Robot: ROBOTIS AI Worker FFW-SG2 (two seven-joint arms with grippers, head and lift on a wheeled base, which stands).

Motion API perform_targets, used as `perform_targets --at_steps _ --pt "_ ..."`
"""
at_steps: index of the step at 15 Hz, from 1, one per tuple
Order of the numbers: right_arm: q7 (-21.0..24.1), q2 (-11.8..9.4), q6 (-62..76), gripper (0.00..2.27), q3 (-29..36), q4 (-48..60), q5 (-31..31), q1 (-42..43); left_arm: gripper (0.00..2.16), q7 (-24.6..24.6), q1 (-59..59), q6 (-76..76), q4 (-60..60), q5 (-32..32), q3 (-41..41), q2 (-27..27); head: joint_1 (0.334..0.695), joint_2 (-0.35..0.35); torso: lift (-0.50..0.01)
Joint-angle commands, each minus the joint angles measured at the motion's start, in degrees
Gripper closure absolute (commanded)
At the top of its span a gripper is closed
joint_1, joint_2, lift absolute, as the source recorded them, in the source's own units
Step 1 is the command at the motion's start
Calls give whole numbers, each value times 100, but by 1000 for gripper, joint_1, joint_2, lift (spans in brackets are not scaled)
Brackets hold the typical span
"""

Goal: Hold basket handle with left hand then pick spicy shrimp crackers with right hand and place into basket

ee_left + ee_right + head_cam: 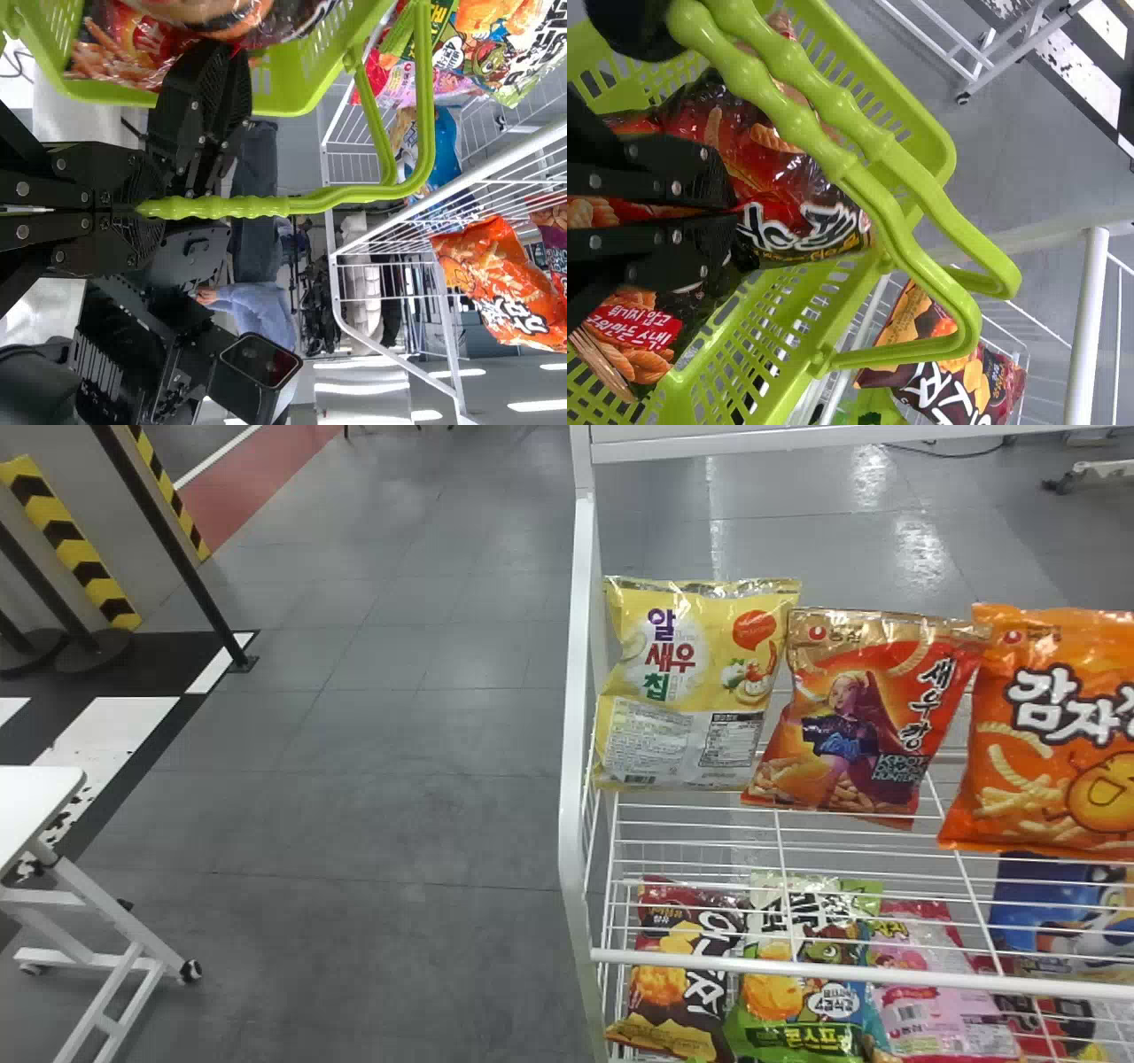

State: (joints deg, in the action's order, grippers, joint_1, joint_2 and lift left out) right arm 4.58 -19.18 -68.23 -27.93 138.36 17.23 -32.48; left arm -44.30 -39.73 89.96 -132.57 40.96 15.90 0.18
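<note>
We've got shelf (578,779) at four o'clock: yellow bag (691,682), red bag (855,717), orange bag (1054,744) up top, more bags (669,979) below.

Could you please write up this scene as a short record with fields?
Left gripper: the left gripper is shut on the green handle
Right gripper: the right gripper is shut on a red-and-black snack bag
Container: green basket, with the gripped bag within its rim
Shelving: white wire rack
Upper shelf, left to right in the head view: yellow bag, red bag, orange bag
Lower shelf: more snack bags, a dark brown one leftmost
Task stage: bag at the basket, release not yet done
</note>
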Motion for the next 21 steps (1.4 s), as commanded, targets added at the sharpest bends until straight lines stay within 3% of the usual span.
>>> perform_targets --at_steps 1,7,8,11,16,19,21 --pt "8 -60 6 -1 113 50 -123 -127 1889 -18 9 7 3 0 18 -32 695 137 -37" --pt "-54 -86 428 83 1264 428 167 -655 1889 -79 26 7 11 18 71 -32 695 -31 -37" --pt "-62 -86 323 83 1484 586 308 -725 1892 -79 35 7 20 18 88 -32 695 -86 -37" --pt "-141 -16 112 83 2248 1061 879 -830 1889 -114 26 7 47 62 211 -32 695 -161 -37" --pt "-555 547 1712 87 3461 806 1274 -848 1889 -97 61 7 108 53 203 -32 695 -227 -37" --pt "-889 555 4155 90 3567 59 1266 -804 1889 -79 105 7 152 35 176 -32 695 -291 -37" --pt "-985 564 4981 90 3505 -389 1230 -699 1889 -35 158 7 178 18 141 -32 695 -312 -37"
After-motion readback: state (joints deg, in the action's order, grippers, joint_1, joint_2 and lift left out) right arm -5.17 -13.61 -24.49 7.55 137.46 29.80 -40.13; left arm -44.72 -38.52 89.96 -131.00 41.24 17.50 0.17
